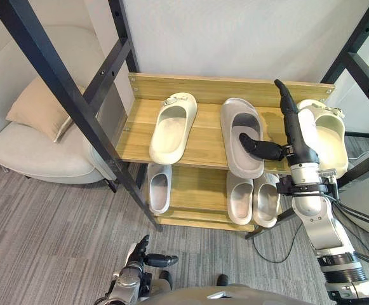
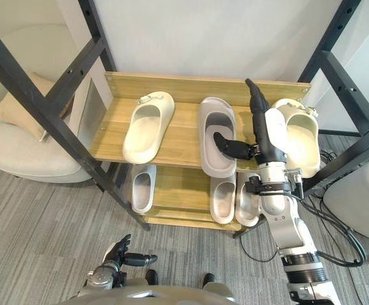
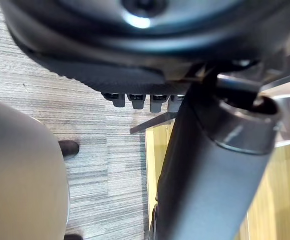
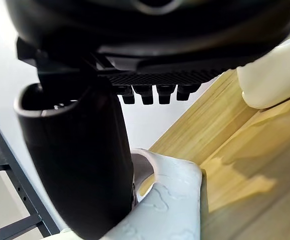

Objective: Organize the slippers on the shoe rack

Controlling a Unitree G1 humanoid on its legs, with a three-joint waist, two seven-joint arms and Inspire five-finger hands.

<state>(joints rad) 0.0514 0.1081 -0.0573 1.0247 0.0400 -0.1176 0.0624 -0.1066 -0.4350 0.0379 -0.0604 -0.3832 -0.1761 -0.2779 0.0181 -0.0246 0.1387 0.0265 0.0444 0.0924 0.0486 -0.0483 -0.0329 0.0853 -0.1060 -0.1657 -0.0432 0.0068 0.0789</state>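
On the wooden rack's top shelf [image 1: 206,136] lie a cream slipper [image 1: 173,127] on the left, a grey slipper [image 1: 240,135] in the middle and another cream slipper [image 1: 329,132] on the right. My right hand [image 1: 293,127] stands between the grey slipper and the right cream one. It is open, with its fingers straight up and its thumb [image 1: 260,149] reaching across the grey slipper's mouth. The right wrist view shows that thumb [image 4: 85,165] against the grey slipper [image 4: 169,210]. Low over the floor, my left hand [image 1: 138,255] hangs open and holds nothing.
The lower shelf [image 1: 194,184] holds a pale slipper [image 1: 159,187] on the left and two grey slippers [image 1: 239,198] [image 1: 266,200] on the right. Black frame beams [image 1: 70,101] [image 1: 359,67] cross in front of both ends of the rack. An armchair [image 1: 35,149] with a cushion [image 1: 41,108] stands to the left.
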